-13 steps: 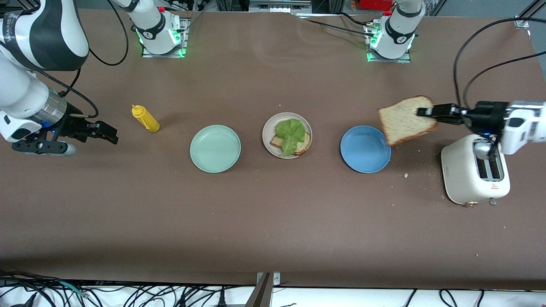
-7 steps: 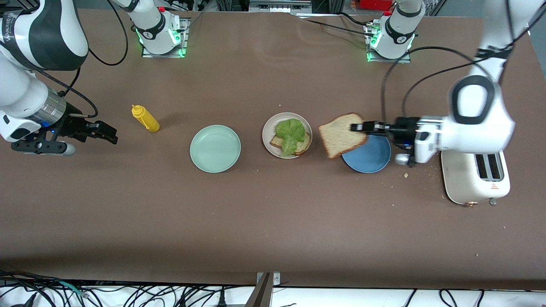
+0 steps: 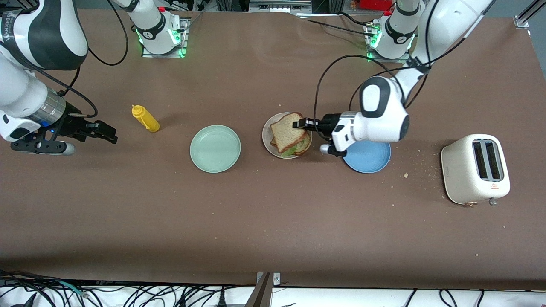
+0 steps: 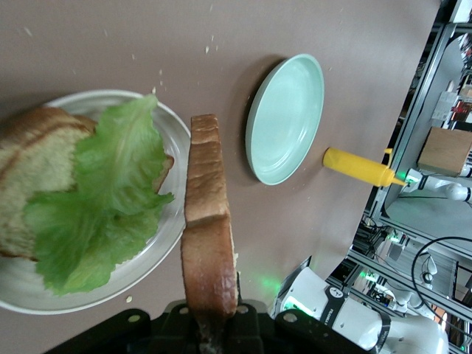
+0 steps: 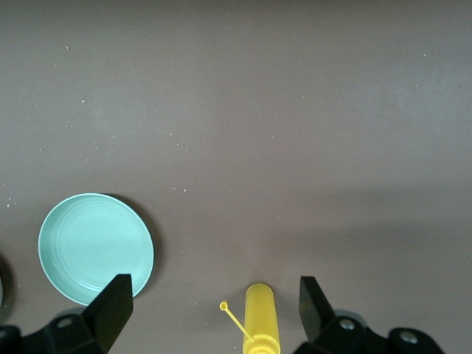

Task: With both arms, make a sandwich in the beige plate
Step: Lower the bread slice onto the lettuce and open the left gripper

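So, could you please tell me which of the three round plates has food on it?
The round pale beige plate in the middle, holding bread and green lettuce. The mint-green plate and the blue plate on either side hold nothing.

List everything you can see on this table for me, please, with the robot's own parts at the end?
top bread slice: one, tan, held over the beige plate
lettuce leaf: one, green, on the lower slice
lower bread slice: one, tan, in the beige plate
beige plate: one, mid-table
mint-green plate: one, beside the beige plate
blue plate: one, beside the beige plate
mustard bottle: one, yellow, beside the mint-green plate
toaster: one, cream, left arm's end
left gripper: shut on top bread slice
right gripper: open, waiting near the mustard bottle
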You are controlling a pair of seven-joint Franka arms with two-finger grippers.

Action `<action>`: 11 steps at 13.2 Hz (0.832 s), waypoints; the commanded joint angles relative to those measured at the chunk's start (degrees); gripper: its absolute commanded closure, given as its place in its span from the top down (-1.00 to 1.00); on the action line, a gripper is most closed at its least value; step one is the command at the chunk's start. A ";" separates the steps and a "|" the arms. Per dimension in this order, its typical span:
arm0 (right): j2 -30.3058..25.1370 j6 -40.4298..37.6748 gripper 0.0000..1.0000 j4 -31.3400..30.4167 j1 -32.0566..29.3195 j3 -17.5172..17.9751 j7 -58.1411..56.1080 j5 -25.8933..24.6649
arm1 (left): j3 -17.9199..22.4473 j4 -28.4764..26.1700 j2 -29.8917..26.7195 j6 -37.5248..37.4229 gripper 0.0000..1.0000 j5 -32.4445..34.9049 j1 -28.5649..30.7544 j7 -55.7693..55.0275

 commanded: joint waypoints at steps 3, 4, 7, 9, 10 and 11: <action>-1.19 -0.38 1.00 -0.72 0.12 -0.04 0.05 -0.99 | 0.16 -1.29 2.40 1.84 -1.00 -1.68 -1.74 3.61; -1.19 -0.38 1.00 -0.72 0.21 -0.04 0.05 -0.99 | 0.34 -2.17 2.49 1.84 -1.00 -1.41 -1.92 4.57; -1.19 -0.38 1.00 -0.72 0.12 -0.04 0.05 -0.99 | 0.69 -2.62 2.49 1.75 0.47 -1.24 -1.74 5.90; -1.19 -0.38 1.00 -0.72 0.21 -0.04 0.14 -0.99 | 0.95 -2.44 2.40 1.40 0.99 -0.19 -1.14 5.81; -1.19 -0.38 1.00 -0.72 0.21 -0.04 0.14 -0.99 | 1.04 -2.44 2.23 1.22 0.99 -0.18 -0.96 5.64; -1.19 -0.38 1.00 -0.72 0.21 -0.04 0.14 -0.99 | 1.48 -2.44 1.88 1.14 0.99 -0.09 -0.78 5.46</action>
